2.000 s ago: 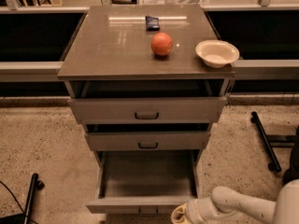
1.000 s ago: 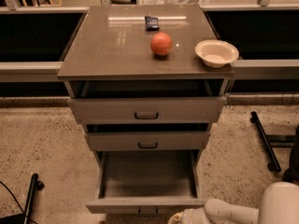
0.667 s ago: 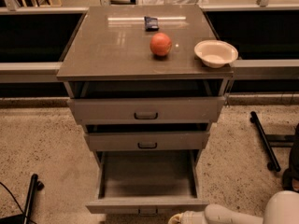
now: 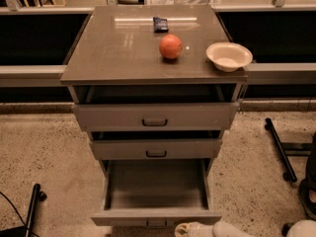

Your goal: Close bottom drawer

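The bottom drawer (image 4: pixel 156 217) of the grey cabinet stands pulled far out, and its empty inside (image 4: pixel 156 184) shows. Its small dark handle (image 4: pixel 156 223) sits at the centre of the narrow front panel, near the lower edge of the view. My gripper (image 4: pixel 190 229) is at the very bottom of the view, just right of the handle and in front of the panel. The pale arm (image 4: pixel 229 229) trails off to the right behind it. Part of the gripper is cut off by the frame edge.
The middle drawer (image 4: pixel 156 148) and the top drawer (image 4: pixel 155 115) are each pulled out a little. On the cabinet top (image 4: pixel 118 48) lie an orange ball (image 4: pixel 170 46), a cream bowl (image 4: pixel 228 56) and a small dark packet (image 4: pixel 160 23). Black stand legs are on the floor at right (image 4: pixel 279 149) and left (image 4: pixel 32 209).
My gripper and arm have sunk lower and slightly left along the drawer's front, so less of them shows. The bottom drawer is as far out as before.
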You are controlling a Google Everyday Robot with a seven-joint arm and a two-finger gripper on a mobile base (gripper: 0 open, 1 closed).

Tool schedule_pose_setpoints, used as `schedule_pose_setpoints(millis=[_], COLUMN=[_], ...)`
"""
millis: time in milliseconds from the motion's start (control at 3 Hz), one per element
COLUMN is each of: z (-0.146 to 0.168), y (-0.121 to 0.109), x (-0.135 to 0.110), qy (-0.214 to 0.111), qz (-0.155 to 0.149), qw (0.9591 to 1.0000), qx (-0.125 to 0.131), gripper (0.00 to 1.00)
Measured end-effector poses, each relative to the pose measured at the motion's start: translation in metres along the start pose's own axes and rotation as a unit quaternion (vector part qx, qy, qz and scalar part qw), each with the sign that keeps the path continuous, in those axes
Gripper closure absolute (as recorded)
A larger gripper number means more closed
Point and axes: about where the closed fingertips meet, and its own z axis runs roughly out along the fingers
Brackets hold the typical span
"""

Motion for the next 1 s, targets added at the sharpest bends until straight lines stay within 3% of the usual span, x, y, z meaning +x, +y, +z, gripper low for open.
schedule_pose_setpoints(millis=[1000], z=[0.012], y=[-0.074], x=[-0.011], qy=[-0.023], qz=[-0.040], qw=[0.9956], qx=[0.081], gripper=[1.00])
